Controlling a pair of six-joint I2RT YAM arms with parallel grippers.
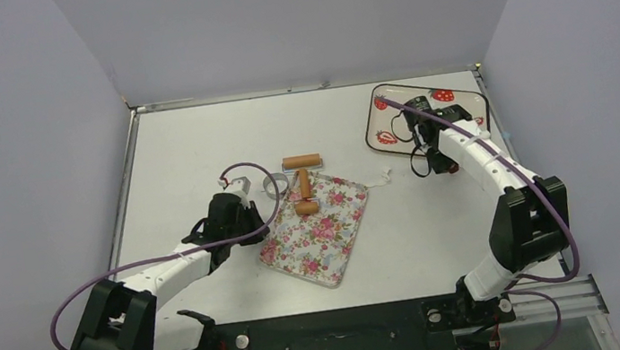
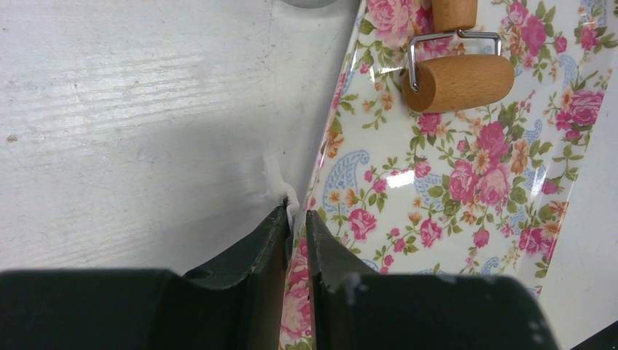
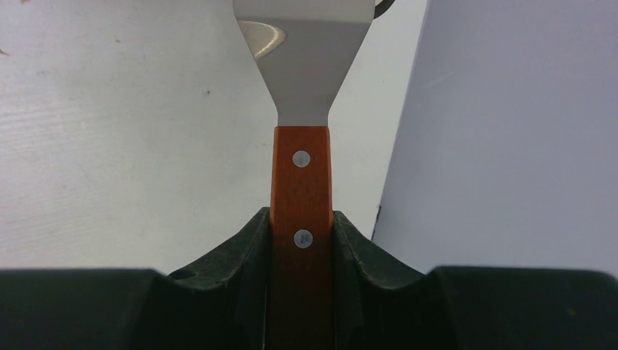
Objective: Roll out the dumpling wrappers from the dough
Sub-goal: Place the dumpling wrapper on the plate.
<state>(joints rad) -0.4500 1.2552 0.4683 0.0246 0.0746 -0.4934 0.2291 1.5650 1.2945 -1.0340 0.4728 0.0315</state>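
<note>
Left tool [image 2: 295, 214] was nearly shut, pinching the floral tray [image 2: 452, 182] rim; dough [image 2: 274, 179] scrap lay on bench [image 2: 131, 109] beside its tips; right tool [image 3: 300, 215] clamped spatula [image 3: 302, 58] handle; risk, as I judged it: tilting the tray could send the roller [image 2: 458, 82] off.

We count two trays, one floral tray [image 1: 334, 246] and one strawberry tray [image 1: 387, 120], plus one wooden roller [image 1: 304, 185], one metal ring [image 1: 277, 181] and one red-handled spatula [image 3: 301, 182].
</note>
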